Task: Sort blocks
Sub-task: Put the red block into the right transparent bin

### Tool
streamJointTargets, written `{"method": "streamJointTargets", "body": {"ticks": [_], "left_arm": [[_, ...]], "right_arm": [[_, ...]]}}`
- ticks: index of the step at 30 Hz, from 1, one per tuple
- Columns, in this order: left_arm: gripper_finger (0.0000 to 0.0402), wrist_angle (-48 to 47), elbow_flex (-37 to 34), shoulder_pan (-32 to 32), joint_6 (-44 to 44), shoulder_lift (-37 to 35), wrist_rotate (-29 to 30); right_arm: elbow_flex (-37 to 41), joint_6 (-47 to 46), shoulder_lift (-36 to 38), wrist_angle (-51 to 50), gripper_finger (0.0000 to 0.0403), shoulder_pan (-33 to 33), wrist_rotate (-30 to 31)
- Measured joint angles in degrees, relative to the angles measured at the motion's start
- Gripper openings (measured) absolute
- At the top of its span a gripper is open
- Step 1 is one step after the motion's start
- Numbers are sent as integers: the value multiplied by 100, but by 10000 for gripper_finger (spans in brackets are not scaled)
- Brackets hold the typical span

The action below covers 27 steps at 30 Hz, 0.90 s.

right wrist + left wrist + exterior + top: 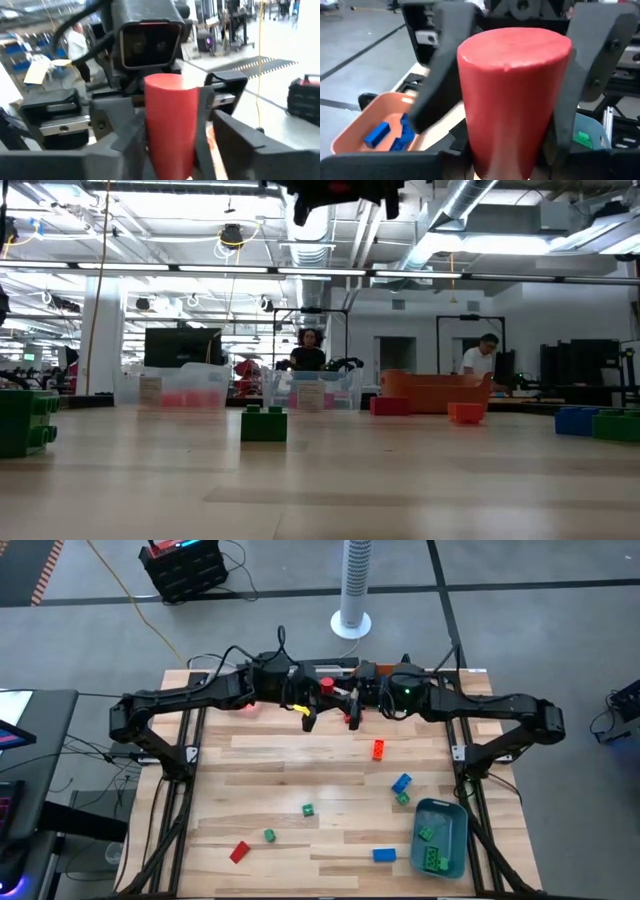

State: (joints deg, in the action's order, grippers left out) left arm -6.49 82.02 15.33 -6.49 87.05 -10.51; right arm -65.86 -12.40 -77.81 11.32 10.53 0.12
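Grippers meet above table's far edge: my left gripper point(512, 100) apparently clamps a red cylinder point(512, 95); my right gripper point(175, 140) stands slack beside it. Blocks point(378, 749) lie scattered below.

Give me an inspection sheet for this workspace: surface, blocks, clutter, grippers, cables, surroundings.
Surface: wooden table, boards intact.
Blocks: loose blocks scattered on the near half; green blocks in the blue-grey bin; blue blocks in the orange bin.
Clutter: nothing seen.
Grippers: left gripper shut on a red cylinder above the far edge; right gripper at the same cylinder.
Cables: black cables looped on the arms; yellow cable on the floor.
Surroundings: fan, black crate, two people beyond.
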Motion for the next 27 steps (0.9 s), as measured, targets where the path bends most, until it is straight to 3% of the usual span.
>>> {"method": "streamJointTargets", "body": {"ticks": [5,13,18,19,23,27], "left_arm": [[112,-291,2,250,73,-11,-347],[112,-1324,11,1123,369,150,-693],[112,-2016,11,1562,432,995,-682],[113,-2077,9,1609,433,1205,-626],[118,-2091,-2,1793,306,1835,489],[117,-2055,1,2072,106,2137,811]], "right_arm": [[-579,172,-12,-1181,283,208,65],[-1739,234,-8,-3510,290,485,558],[-2212,-34,-3,-5209,290,392,1182],[-2245,-115,-3,-5435,290,354,1204],[-2278,-398,-3,-5850,290,64,1212],[-2279,-664,-17,-5916,290,-273,1274]]}}
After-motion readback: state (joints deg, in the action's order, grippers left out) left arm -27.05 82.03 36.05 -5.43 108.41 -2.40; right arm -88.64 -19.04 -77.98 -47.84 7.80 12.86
